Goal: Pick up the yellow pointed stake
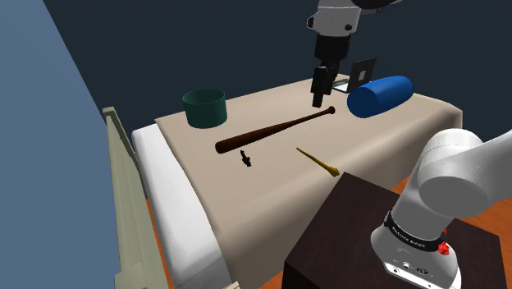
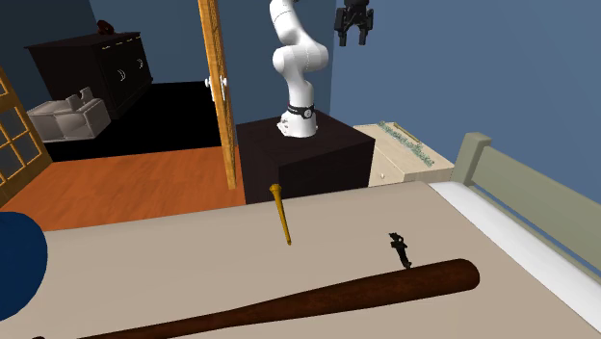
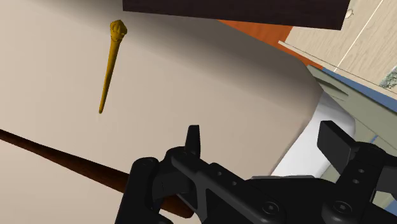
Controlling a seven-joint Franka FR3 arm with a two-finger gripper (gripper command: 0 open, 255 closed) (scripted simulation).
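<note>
High in the air over the bed [image 1: 246,213], the end effector [image 1: 320,92], above the thin end of a dark brown bat [image 1: 275,131] in the shoulder view; its 2 black fingers spread apart, pinching nothing. Flat on the beige cover, the yellow pointed stake [image 1: 317,161], near the bed's edge beside the dark stand [image 1: 345,230]; knobbed head toward the stand, tip toward the bat, touching neither. Well apart from the end effector and lower than it. Same layout in the second exterior view: stake [image 2: 281,214] between stand [image 2: 299,149] and bat [image 2: 318,303], end effector [image 2: 352,24] far above. Just beside the bat's thick end, a small black figure [image 1: 244,158], lying flat. Toward the shoulder view's left of the bat, a dark green pot [image 1: 204,107]; toward its right, a blue cylinder [image 1: 379,95] on its side, with a dark square frame [image 1: 363,72] behind it.
</note>
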